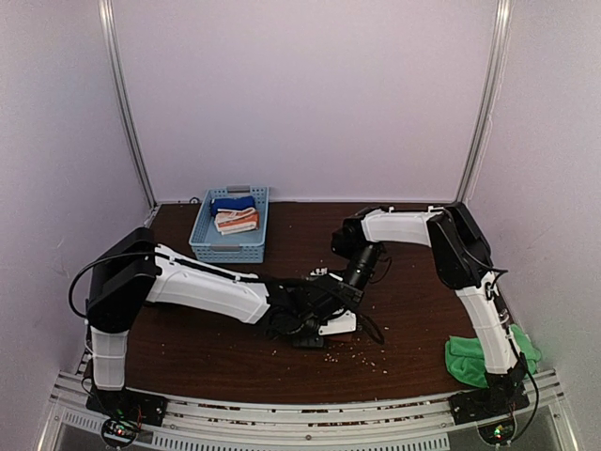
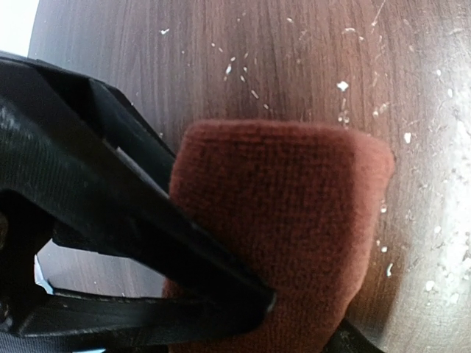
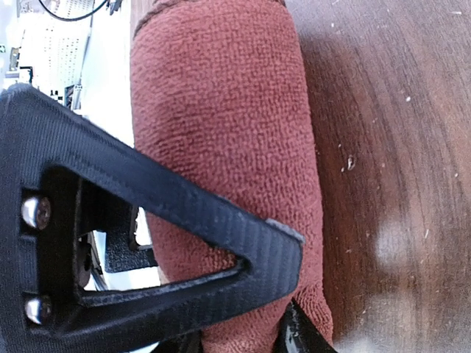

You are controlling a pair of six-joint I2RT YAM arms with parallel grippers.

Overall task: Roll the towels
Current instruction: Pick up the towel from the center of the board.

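Two arms are reaching inward over the table (image 1: 188,357) in the top view. The left gripper (image 1: 329,324) and right gripper (image 1: 351,282) are meeting near its middle and hiding what is lying under them. The green towel (image 1: 465,362) is lying crumpled beside the right arm's base, well apart. Only the wrist views are showing the rust towel (image 2: 294,220). At the left wrist it is lying rolled on the wood between the fingers (image 2: 147,220); whether they are pressing it I cannot tell. At the right wrist the roll is running lengthwise, with the right jaws opening around it.
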